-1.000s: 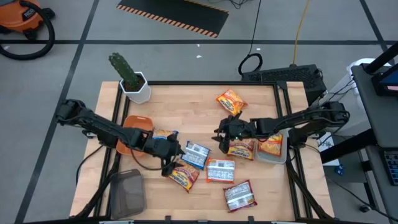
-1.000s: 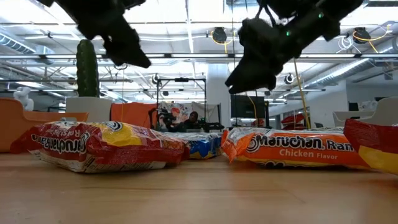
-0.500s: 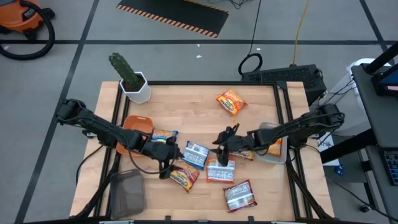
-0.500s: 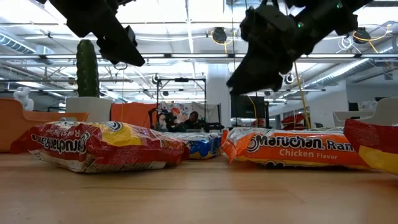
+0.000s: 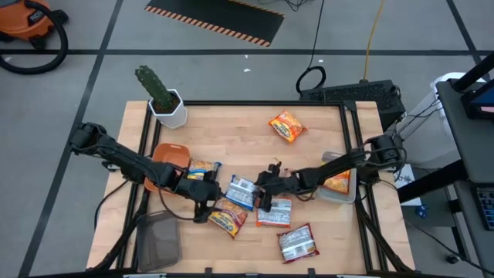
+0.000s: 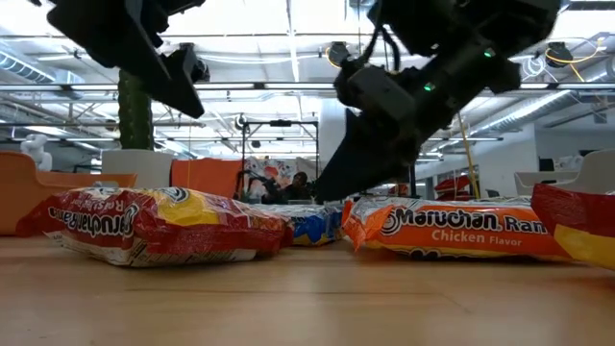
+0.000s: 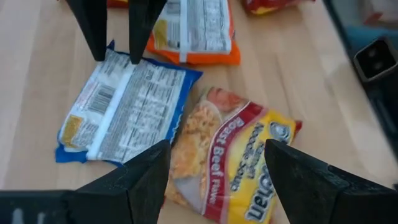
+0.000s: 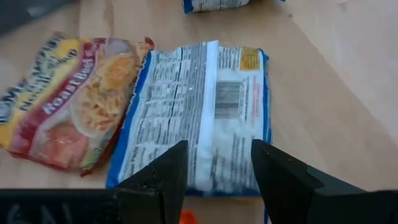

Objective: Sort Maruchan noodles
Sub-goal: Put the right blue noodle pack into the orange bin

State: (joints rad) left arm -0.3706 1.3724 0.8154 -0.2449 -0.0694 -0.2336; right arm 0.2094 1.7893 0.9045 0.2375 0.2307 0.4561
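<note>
Several Maruchan packets lie flat on the wooden table. My right gripper (image 5: 262, 194) is open and low over the blue-white packet (image 5: 244, 191), which lies back side up between its fingers (image 8: 219, 146). In the low view its tips (image 6: 336, 183) end just above that packet (image 6: 309, 225). My left gripper (image 5: 202, 205) is open and hovers over the red-yellow roast beef packet (image 7: 230, 162), left of the blue-white one (image 7: 124, 106). Other packets are an orange one (image 5: 274, 210), a dark red-white one (image 5: 297, 242), a far orange one (image 5: 287, 126), and one in the right tray (image 5: 337, 182).
An orange bowl (image 5: 171, 154) with a packet (image 5: 202, 167) at its edge sits at the table's left. A grey tray (image 5: 158, 238) is at the near left corner, another (image 5: 336, 196) at the right edge. A potted cactus (image 5: 162, 96) stands at the far left.
My right gripper has travelled from near the right tray toward the table's left and near edge, coming down over the blue-white packet. My left gripper has shifted slightly toward the left. No packet has moved.
</note>
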